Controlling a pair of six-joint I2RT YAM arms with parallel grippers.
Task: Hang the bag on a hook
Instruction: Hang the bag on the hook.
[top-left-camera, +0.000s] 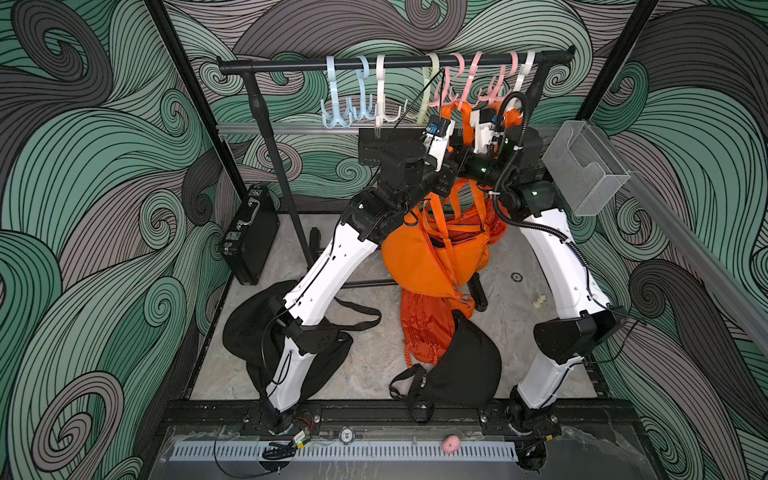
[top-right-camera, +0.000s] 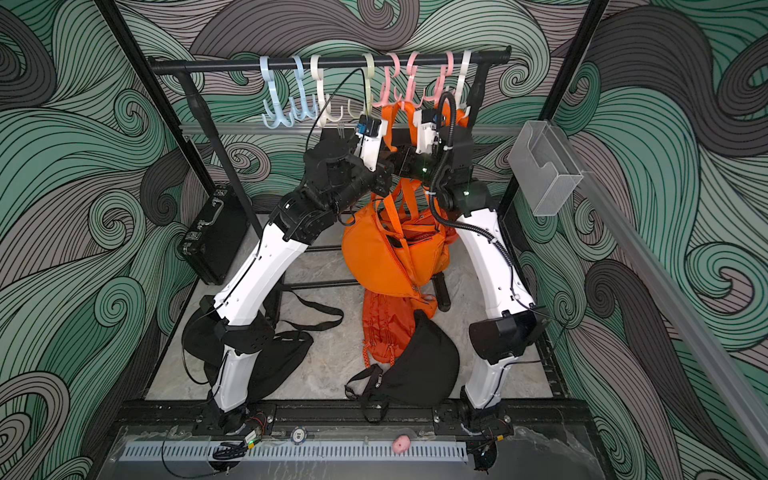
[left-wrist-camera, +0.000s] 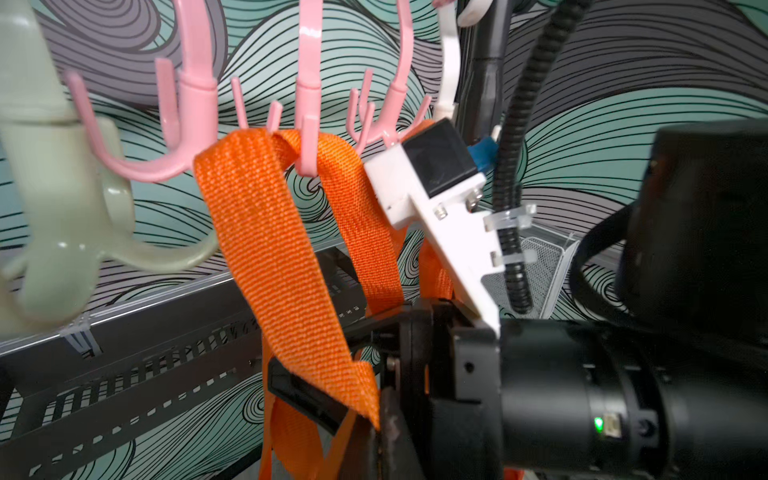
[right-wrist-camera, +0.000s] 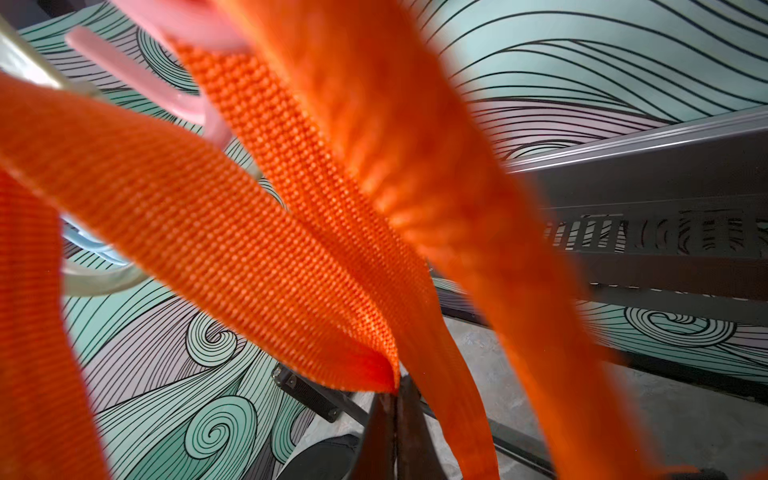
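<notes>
- Orange woven strap (left-wrist-camera: 266, 232) of the orange fabric bag (top-left-camera: 424, 262) lies draped over one short prong of the middle pink plastic hook (left-wrist-camera: 308, 124). It is twisted and bunched where it crosses the prong.
- The bag's body hangs well below that hook, above the table (top-left-camera: 365, 357). Its weight seems shared between the prong and the grippers.
- The left gripper (left-wrist-camera: 384, 432) sits below the hook, its jaws pressed together on one run of the strap. The right gripper (right-wrist-camera: 395, 415), also below the hook, is clamped on another run.
- Likely risk: the prong is short and the webbing sits folded on it. If either gripper lets go while the strap is near the tip, the bag's weight could drag it off.
- The hook hangs loose from the black round rail (top-left-camera: 395, 62) above it, so a sideways pull might swing or slide it and shed the strap.
- The black ribbed cable (left-wrist-camera: 509, 174) beside the hook could snag neighbouring prongs when the arms back away.
</notes>
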